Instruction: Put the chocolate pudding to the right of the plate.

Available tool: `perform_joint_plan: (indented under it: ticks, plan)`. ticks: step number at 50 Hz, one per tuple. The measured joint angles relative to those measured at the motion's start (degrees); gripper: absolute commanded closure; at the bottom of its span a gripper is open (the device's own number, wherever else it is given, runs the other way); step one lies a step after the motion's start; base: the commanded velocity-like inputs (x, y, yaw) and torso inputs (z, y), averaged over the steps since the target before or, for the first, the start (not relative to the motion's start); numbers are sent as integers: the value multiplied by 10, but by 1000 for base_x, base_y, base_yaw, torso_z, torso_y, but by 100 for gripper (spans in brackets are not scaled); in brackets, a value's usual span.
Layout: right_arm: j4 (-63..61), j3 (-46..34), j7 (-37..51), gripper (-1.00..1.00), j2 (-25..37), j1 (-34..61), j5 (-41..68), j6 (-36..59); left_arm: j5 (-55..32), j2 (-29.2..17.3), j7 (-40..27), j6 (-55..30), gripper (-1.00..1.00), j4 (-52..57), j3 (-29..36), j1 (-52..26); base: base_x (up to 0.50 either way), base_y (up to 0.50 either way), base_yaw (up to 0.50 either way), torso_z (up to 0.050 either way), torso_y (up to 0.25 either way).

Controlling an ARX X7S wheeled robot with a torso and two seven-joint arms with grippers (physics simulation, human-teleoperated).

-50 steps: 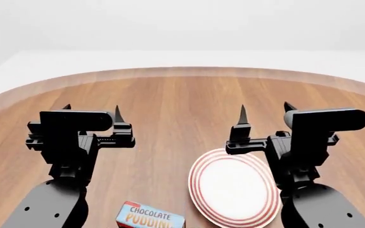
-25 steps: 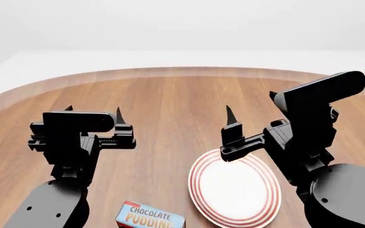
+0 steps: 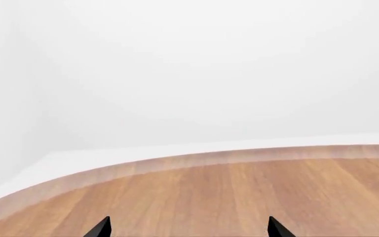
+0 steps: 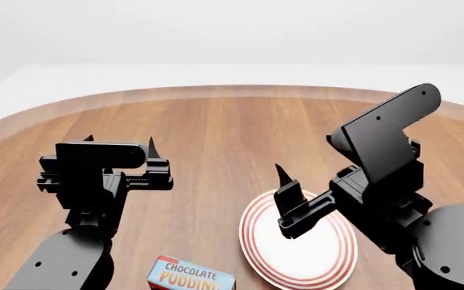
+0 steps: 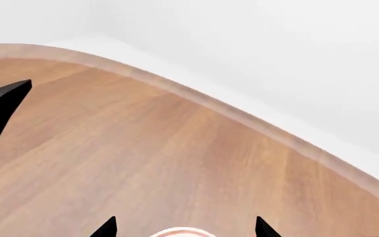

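Chocolate pudding [image 4: 190, 276] left of plate [image 4: 328, 266] (near edge).

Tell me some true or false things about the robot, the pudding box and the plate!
1. The chocolate pudding sits on the plate. False: it lies on the wooden table, to the left of the plate.
2. The right hand hangs over the plate. True.
3. The left hand is holding the pudding. False: it is open and empty, and the box lies apart from it, nearer the robot.
4. The plate has red rings around its rim. True.
5. The right hand is shut tight. False: its fingers stand apart.
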Motion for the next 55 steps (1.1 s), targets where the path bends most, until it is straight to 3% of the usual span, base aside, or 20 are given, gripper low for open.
perform_joint_plan:
  ticks: [9, 26, 55]
  plan:
    - [23, -29, 0, -100, 8, 54, 73, 25, -2, -2, -2, 2, -100, -3, 2, 0, 0, 0, 0, 0, 0]
    - [47, -24, -89, -100, 7, 100, 138, 60, -6, -4, -6, 5, -100, -8, 5, 0, 0, 0, 0, 0, 0]
    - [102, -47, -217, -100, -47, 48, 45, 103, -13, -8, -13, 7, -100, -9, 10, -1, 0, 0, 0, 0, 0]
